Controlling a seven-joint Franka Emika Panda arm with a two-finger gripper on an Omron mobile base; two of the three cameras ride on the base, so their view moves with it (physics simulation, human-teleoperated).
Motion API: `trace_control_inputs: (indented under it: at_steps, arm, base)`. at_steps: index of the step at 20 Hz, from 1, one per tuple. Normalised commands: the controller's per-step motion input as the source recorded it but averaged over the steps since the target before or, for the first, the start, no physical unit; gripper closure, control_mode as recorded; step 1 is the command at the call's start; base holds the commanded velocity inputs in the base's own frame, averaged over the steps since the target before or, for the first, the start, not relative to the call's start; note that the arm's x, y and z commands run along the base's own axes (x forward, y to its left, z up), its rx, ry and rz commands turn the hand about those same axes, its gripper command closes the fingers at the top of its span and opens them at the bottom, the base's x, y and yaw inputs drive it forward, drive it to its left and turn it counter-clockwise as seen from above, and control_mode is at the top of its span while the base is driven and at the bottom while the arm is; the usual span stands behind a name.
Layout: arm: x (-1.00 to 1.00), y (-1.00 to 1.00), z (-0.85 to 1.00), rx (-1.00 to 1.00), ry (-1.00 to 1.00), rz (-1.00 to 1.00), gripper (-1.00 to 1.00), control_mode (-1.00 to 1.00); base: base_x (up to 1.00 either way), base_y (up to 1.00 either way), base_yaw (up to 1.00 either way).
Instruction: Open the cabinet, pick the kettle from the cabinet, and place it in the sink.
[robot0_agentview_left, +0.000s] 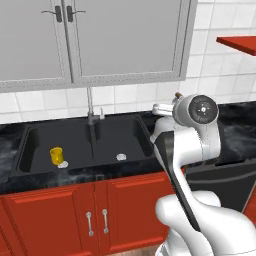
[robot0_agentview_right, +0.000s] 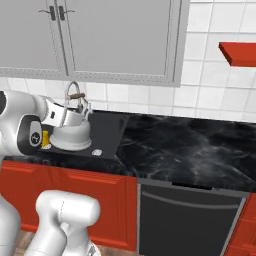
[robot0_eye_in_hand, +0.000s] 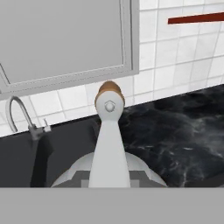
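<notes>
The silvery-white kettle (robot0_agentview_right: 72, 131) hangs tilted just over the right basin of the black sink (robot0_agentview_right: 109, 131). My gripper (robot0_agentview_right: 75, 105) is shut on its arched brown-and-metal handle (robot0_agentview_right: 75, 94). In the hand view the handle (robot0_eye_in_hand: 109, 131) rises up the middle from the kettle body (robot0_eye_in_hand: 72, 174), with the sink (robot0_eye_in_hand: 65, 144) behind it. In the left base view my arm hides most of the kettle (robot0_agentview_left: 162, 108); the sink (robot0_agentview_left: 30, 145) lies to its left. A red wall shelf juts in at the upper right.
A small yellow cup (robot0_agentview_left: 56, 155) stands in the left basin. The slim silver tap (robot0_agentview_left: 90, 107) rises behind the divider. Grey-doored wall cabinets (robot0_agentview_left: 100, 40) hang overhead. Black marble counter (robot0_agentview_right: 190, 145) stretches right, above a dark dishwasher (robot0_agentview_right: 190, 215); red base cabinets (robot0_agentview_left: 75, 210) are below.
</notes>
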Motion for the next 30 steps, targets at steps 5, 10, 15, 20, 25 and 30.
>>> trace_control_inputs:
  at_steps: [5,10,15,20,25,30]
  arm:
    - [0.00,0.00,0.00,0.00,0.00,0.00,1.00,1.00]
    - [0.00,0.00,0.00,0.00,0.00,0.00,1.00,1.00]
    - [0.00,0.00,0.00,0.00,0.00,0.00,1.00,1.00]
    - [0.00,0.00,0.00,0.00,0.00,0.00,1.00,1.00]
    - [0.00,0.00,0.00,0.00,0.00,0.00,1.00,1.00]
    - [0.00,0.00,0.00,0.00,0.00,0.00,1.00,1.00]
  base:
    - [0.40,-0.39,0.07]
    - [0.53,-0.30,0.05]
    - [0.37,-0.25,0.06]
    - [0.00,0.00,-0.01]
    - [0.00,0.00,0.00]
    - [0.00,0.00,0.00]
